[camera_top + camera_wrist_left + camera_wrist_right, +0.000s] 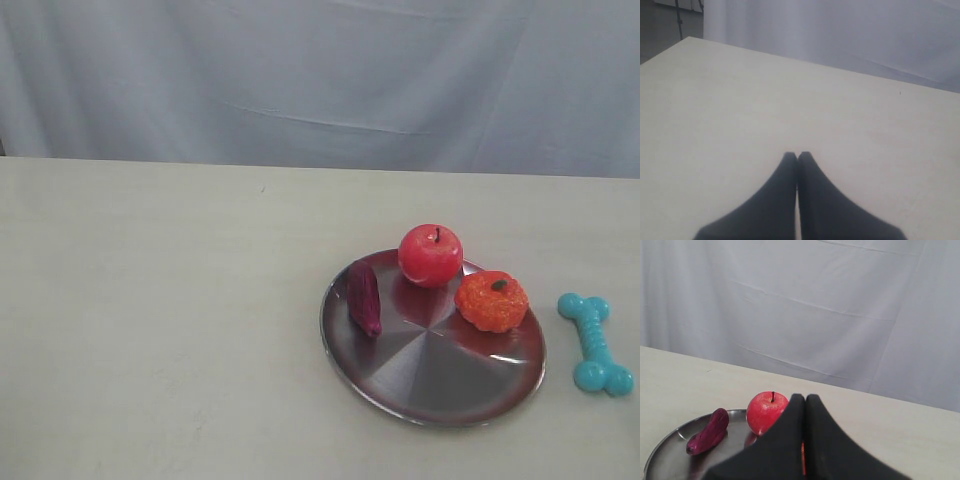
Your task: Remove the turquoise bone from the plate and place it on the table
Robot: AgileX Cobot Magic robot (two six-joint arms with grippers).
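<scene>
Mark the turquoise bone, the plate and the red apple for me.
turquoise bone [594,343]: exterior view, middle of its ribbed shaft.
plate [425,378]: exterior view, bare metal toward its front.
red apple [431,256]: exterior view, middle of its body.

The left hand [797,156] is a pair of matte black, smooth wedges, broad at the base and curving in to narrow, rounded tips. The right hand [805,398] has the same black, flared shape.

Table [150,330] mostly clr, apple [431,255] at plate [430,390] edge
</scene>
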